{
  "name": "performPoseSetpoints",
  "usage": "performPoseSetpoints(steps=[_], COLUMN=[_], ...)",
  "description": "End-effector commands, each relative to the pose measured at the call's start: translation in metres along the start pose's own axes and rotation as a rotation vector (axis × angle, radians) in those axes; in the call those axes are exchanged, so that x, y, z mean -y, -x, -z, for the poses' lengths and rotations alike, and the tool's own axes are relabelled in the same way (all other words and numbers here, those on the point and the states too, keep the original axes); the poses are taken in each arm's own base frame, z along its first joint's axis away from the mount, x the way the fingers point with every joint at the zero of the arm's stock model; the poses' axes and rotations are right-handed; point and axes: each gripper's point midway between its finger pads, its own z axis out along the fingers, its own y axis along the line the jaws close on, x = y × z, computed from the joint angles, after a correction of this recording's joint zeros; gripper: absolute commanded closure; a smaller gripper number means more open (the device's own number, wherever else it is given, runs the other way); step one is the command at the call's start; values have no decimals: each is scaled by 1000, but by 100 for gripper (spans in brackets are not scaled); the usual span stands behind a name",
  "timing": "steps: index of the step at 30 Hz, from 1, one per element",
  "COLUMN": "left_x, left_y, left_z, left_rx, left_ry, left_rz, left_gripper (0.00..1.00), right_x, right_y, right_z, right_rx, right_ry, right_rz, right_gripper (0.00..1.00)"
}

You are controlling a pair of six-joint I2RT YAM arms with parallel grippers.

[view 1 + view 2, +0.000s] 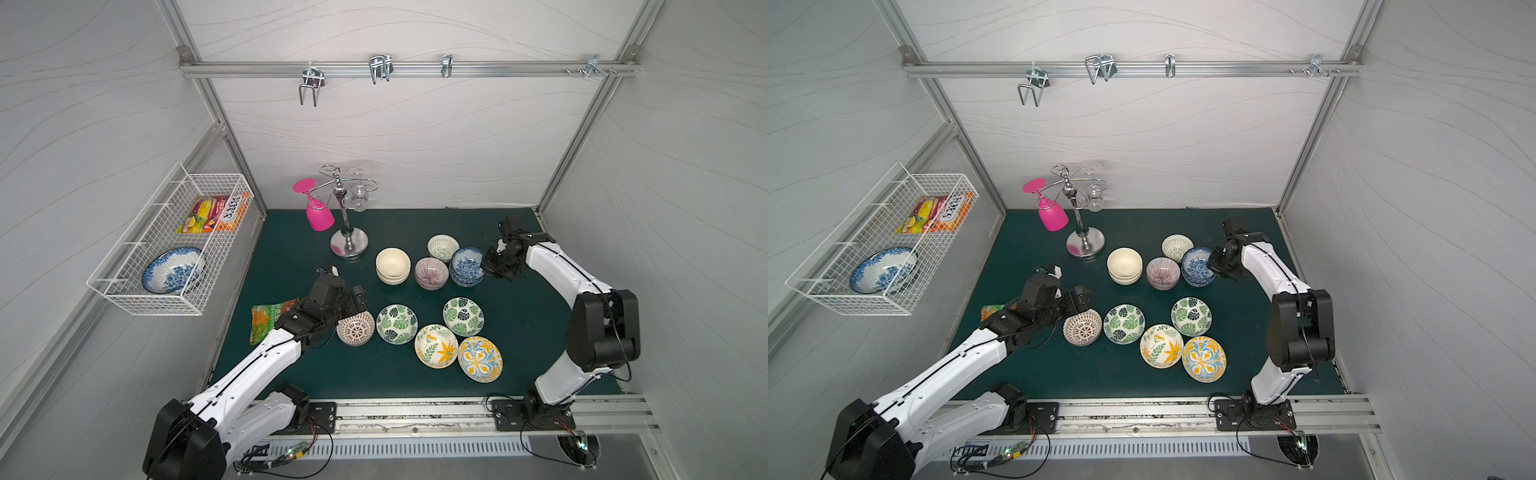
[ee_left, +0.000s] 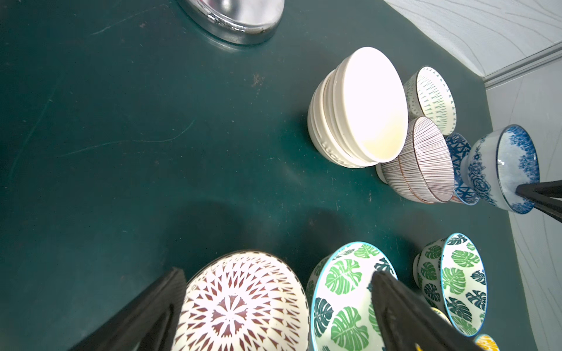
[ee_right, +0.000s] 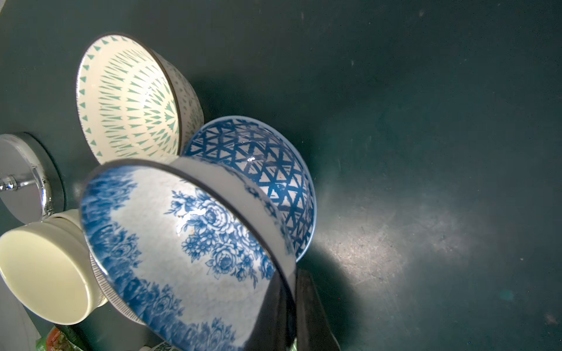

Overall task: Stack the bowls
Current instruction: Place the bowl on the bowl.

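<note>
The right end effector [image 1: 485, 267] is clenched on the rim of the flowered blue bowl [image 3: 194, 243]. It grips the bowl tilted above the blue triangle bowl [image 3: 273, 170], which sits toward the back right of the green desk [image 1: 316, 374]. Whether these 2 bowls touch cannot be told. Just beside them are the teal-flecked bowl [image 1: 442, 247], a stack of 2 striped bowls [image 1: 431, 272] and a stack of 2 cream bowls [image 1: 392, 266].

The left end effector [image 2: 276, 276] is released, jaws spread wide. The brown lattice bowl [image 1: 355, 328] lies upright on the desk between its fingers [image 2: 152, 310], and 1 finger hangs over the left leaf bowl [image 1: 397, 324]. Whether the fingers touch the lattice bowl is unclear.

The right leaf bowl [image 1: 463, 316] stands alone. In front of it, the yellow flower bowl [image 1: 436, 345] and the yellow-and-blue bowl [image 1: 480, 359] sit side by side, unstacked.

At the back, a pink glass [image 1: 319, 216] hangs upside down from the chrome stand [image 1: 349, 245].
</note>
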Motion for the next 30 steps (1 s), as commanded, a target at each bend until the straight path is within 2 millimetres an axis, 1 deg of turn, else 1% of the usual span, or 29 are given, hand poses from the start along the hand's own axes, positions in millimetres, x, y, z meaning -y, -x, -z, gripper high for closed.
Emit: performPoseSetpoints(steps=[1,8,13,16,17,21,22,24,25,28,30], left_x=[17,16,17,17,17,16,16,15,15,15,15], left_y=[20,21,22,21,22,22,22,22,22,22,22], left_z=[5,4,3,2,2,3,3,4,4,4,4], left_rx=[55,59,60,58,58,63,67,70,71,72,73], left_ry=[-54,-50,-50,-49,-49,-48,-48,-49,-50,-50,-52], left_rz=[-5,-3,-3,-4,-5,-2,-1,0,1,1,2], left_gripper=[0,0,0,0,0,0,0,0,0,0,0], right_x=[-6,-1,3,2,1,-5,-7,-8,-9,-12,-13], right_y=[7,5,4,2,2,3,3,4,4,4,3], right_z=[-9,-26,-32,-34,-34,-26,-23,-17,-14,4,19], right_rx=[8,-21,-25,-36,-40,-30,-27,-21,-17,2,25], right_ry=[40,18,-4,2,7,17,20,17,16,28,35], right_rz=[10,10,15,21,22,32,34,36,37,43,46], right_gripper=[100,100,100,99,93,61,55,46,44,36,29])
